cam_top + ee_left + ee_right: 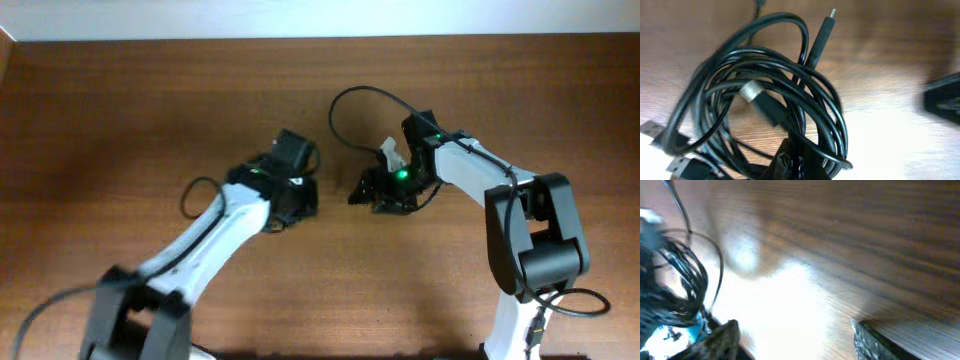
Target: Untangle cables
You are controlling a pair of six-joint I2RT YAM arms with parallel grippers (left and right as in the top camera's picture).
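A tangled coil of thin black cables (775,95) fills the left wrist view, held up above the wooden table. One silver-tipped plug (832,13) points up at the top, and flat plugs (651,129) lie at the lower left. My left gripper (797,162) is shut on strands at the coil's near edge. In the overhead view the left gripper (298,200) covers the bundle. My right gripper (795,327) stands open with nothing between its fingers. The cables (687,277) lie to its left, apart from it. Overhead, the right gripper (362,194) faces the left one across a small gap.
The brown wooden table (120,110) stretches around both arms, with a pale wall along its far edge. A thin black loop (345,105) arcs from the right arm's wrist and another loop (195,190) hangs beside the left arm. The right gripper's body (945,97) shows in the left wrist view.
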